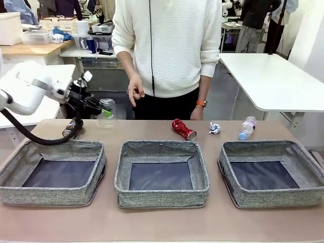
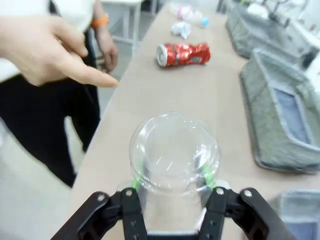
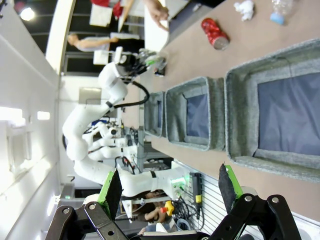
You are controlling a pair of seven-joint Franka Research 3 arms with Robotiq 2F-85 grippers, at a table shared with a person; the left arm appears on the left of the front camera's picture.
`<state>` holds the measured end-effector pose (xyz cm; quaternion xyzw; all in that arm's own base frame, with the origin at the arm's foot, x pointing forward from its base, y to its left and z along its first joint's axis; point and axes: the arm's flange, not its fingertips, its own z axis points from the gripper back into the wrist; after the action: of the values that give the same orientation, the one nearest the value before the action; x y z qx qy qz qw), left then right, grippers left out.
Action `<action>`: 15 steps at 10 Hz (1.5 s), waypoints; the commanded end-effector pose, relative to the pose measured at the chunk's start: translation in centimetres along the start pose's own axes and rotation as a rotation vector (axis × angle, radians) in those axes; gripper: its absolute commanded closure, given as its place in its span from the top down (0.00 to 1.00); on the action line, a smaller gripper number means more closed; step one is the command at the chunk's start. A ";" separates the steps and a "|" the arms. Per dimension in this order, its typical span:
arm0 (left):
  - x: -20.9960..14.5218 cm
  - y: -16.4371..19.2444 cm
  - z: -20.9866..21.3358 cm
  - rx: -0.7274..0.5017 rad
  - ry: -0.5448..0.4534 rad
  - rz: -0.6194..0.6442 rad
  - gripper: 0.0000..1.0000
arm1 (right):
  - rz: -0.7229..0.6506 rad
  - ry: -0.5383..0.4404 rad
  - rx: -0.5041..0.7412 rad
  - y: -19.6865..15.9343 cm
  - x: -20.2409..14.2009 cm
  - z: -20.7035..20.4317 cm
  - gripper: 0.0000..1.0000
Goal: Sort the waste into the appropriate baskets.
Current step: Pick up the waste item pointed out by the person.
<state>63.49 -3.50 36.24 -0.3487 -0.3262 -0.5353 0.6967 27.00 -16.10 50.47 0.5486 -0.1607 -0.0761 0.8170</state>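
So the flat light-brown bench [image 1: 162, 225] runs the full width up front. Standing at its far edge is a person in a white ribbed knit sweater [image 1: 167, 45] and black trousers [image 1: 162, 107], with an orange wristband [image 1: 201, 103] on one wrist. Off to the right behind them there's a plain white bench [image 1: 273, 81]. Far left at the back, a pale wooden bench [image 1: 30, 49] holds a white box [image 1: 10, 28] and a clear plastic tub [image 1: 35, 36], and a dark blue bottle [image 1: 91, 44] stands a bit further right.
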 end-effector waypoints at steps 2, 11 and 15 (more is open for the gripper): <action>5.8 -9.3 5.2 0.111 0.288 0.301 0.47 | 0.023 -0.009 0.023 0.0 -0.1 -0.1 1.00; 9.4 -13.6 6.1 0.139 0.268 0.444 0.47 | 0.023 -0.009 0.023 0.0 -0.1 -0.1 1.00; 17.0 -19.2 6.6 0.248 0.357 0.580 0.47 | 0.023 -0.009 0.023 0.0 -0.1 -0.1 1.00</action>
<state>49.65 -8.61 53.33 -0.2670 -0.1643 -0.3443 0.8850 26.98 -16.12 50.47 0.5484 -0.1609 -0.0764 0.8170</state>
